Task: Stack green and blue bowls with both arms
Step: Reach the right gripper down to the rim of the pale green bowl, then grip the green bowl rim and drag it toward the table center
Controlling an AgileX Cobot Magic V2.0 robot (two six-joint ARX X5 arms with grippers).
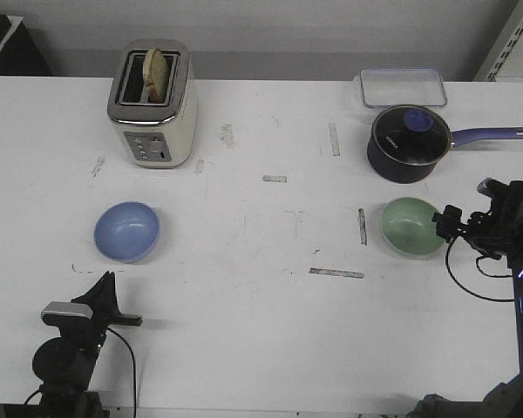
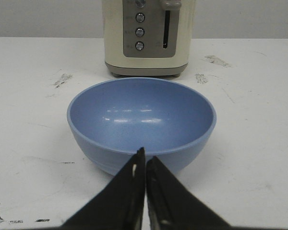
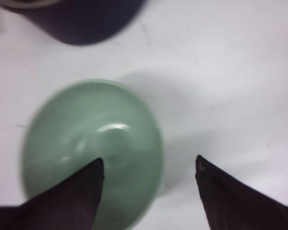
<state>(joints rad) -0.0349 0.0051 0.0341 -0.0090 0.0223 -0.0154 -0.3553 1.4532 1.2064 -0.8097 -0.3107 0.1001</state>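
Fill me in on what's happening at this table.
A two-armed robot is working on two bowls, neither lifted yet. The right gripper is open, still above and nearing the rim of the pale green glossy bowl beside the dark lidded saucepan. The left gripper is shut, just short of the light blue glossy bowl before the cream toaster.

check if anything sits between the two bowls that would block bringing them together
Nothing visible does. The stretch of table between the blue bowl and the green bowl holds only tape marks. The toaster and saucepan stand farther back, off that line.
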